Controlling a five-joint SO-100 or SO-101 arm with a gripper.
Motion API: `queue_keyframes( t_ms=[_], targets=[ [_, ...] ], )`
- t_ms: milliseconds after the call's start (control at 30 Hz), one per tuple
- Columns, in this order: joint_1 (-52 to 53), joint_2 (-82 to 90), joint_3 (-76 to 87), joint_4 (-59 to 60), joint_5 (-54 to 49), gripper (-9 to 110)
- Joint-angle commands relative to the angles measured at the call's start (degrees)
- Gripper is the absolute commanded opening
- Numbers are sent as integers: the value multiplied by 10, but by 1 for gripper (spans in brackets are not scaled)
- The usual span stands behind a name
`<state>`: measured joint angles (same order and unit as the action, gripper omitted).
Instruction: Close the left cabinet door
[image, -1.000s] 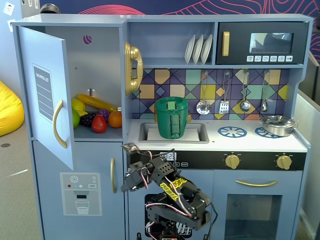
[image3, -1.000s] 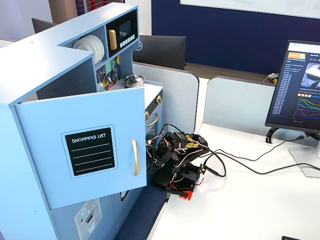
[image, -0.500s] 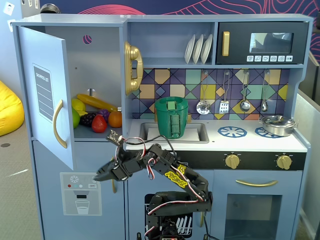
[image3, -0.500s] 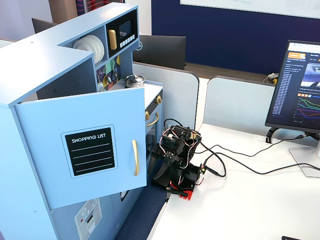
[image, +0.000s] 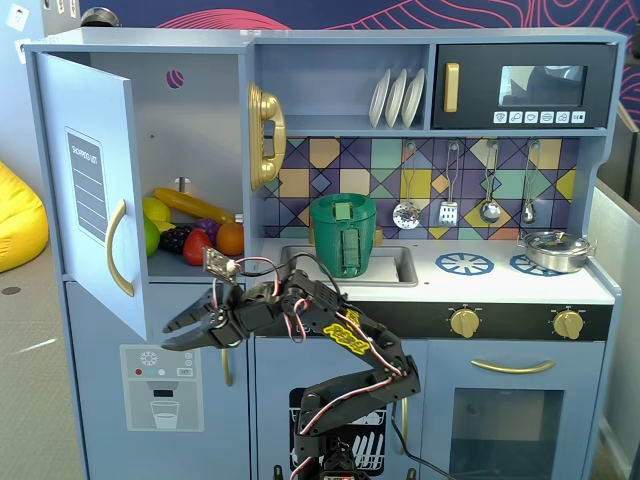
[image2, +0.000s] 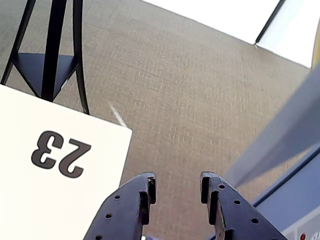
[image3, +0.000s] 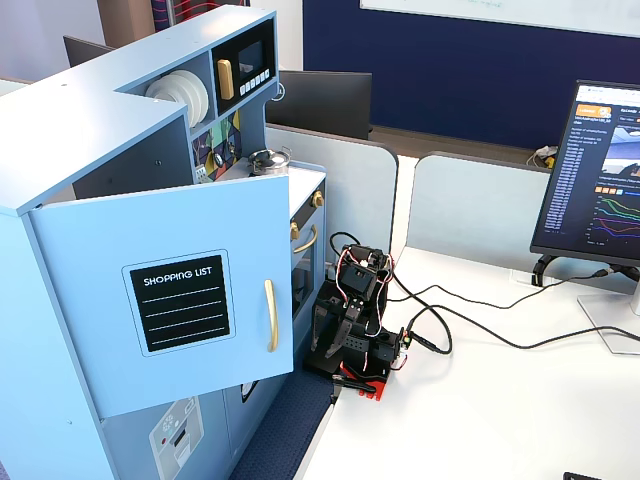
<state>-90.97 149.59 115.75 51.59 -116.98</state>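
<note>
The left cabinet door (image: 88, 185) stands swung wide open on the kitchen's upper left, its gold handle (image: 118, 248) running vertically. The claw (image: 178, 332) sits just below and right of the door's lower free corner in a fixed view, slightly parted and holding nothing. Closing likely needs a rise to the door's outer face, then a push inward.

One fixed camera faced the toy kitchen (image: 420, 300) head-on from close by, the arm (image: 330, 340) low in front. Another stood high to one side, farther back, sharing the open left cabinet door (image3: 170, 300) and arm (image3: 355, 320). The wrist camera looked past the gripper (image2: 177, 187) at carpet (image2: 190, 85).
</note>
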Motion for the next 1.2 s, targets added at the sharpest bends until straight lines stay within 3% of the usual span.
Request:
queue_keyframes(
  t_ms=[0, 500, 1167],
  targets=[
    [-19, -47, -63, -35, -17, 0],
    [-29, -222, -189, -112, -46, 0],
    [133, -185, -176, -113, -59, 0]
  ],
)
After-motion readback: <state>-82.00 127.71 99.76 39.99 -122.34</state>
